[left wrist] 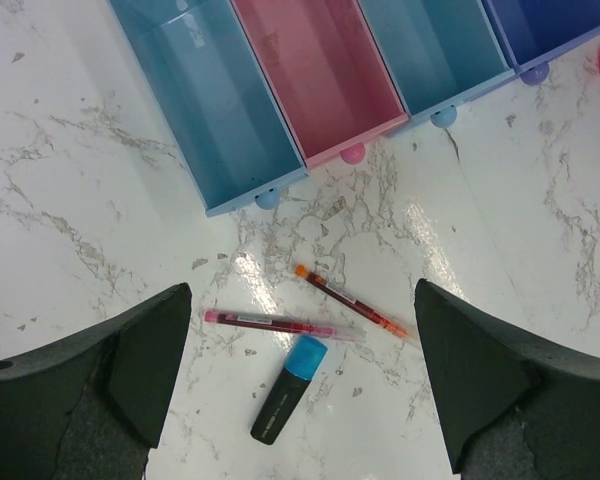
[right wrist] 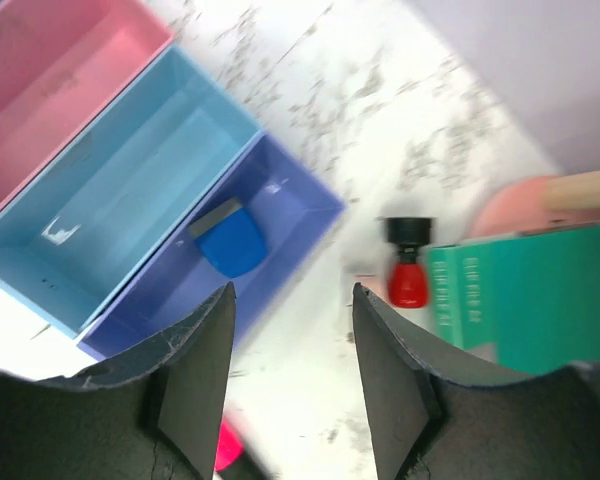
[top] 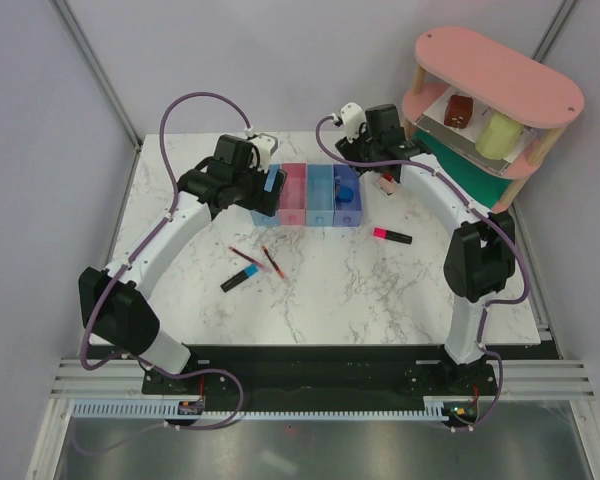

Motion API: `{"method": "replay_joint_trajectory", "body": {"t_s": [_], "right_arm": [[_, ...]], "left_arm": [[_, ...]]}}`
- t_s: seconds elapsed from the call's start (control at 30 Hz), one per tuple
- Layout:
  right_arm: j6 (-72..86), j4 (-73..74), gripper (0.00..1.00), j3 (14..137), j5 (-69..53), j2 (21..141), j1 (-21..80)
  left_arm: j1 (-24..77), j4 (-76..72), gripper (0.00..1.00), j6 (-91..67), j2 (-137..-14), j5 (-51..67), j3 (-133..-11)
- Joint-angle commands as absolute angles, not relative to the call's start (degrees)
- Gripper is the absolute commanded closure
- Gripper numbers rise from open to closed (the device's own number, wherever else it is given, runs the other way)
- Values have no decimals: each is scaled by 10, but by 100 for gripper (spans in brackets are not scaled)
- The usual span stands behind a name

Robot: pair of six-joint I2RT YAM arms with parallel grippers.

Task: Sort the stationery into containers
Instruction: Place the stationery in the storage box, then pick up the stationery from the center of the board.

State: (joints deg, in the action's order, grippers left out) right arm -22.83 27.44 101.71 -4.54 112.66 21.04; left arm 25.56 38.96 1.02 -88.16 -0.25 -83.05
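Four joined containers stand in a row at the back: light blue (left wrist: 215, 110), pink (top: 293, 193), light blue (top: 320, 193) and dark blue (top: 347, 200). A blue block (right wrist: 230, 240) lies in the dark blue one. Two red pens (left wrist: 280, 323) (left wrist: 350, 298) and a blue-capped black marker (left wrist: 288, 390) lie on the table below my left gripper (left wrist: 302, 288), which hangs high, wide open and empty. My right gripper (right wrist: 294, 295) is open and empty above the table, just right of the dark blue bin. A red-black piece (right wrist: 408, 265) stands to its right. A pink-ended marker (top: 392, 236) lies nearer.
A pink oval two-tier shelf (top: 500, 85) stands at the back right, holding a brown block (top: 458, 108) and a pale green cylinder (top: 497, 135). A green box (right wrist: 530, 290) sits at its foot, close to the red-black piece. Walls close in the back and left.
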Motion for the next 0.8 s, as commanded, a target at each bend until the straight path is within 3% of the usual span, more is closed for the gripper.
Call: {"method": "replay_joint_trajectory", "body": {"t_s": [0.0,0.27,0.37,0.77], "right_arm": [[-267,257,43,1031,16,1118,201],[-294,256,41,1139,30,1234,159],[-308,255,29,1191,34,1280,153],[-328,231,17,1257,38,1376,134]], "left_arm": [[254,383,0,40,-853,25,-829],[254,385,0,57,-834,27,-816],[255,388,0,65,-830,23,-810],[255,395,0,85,-820,2,-800]]}}
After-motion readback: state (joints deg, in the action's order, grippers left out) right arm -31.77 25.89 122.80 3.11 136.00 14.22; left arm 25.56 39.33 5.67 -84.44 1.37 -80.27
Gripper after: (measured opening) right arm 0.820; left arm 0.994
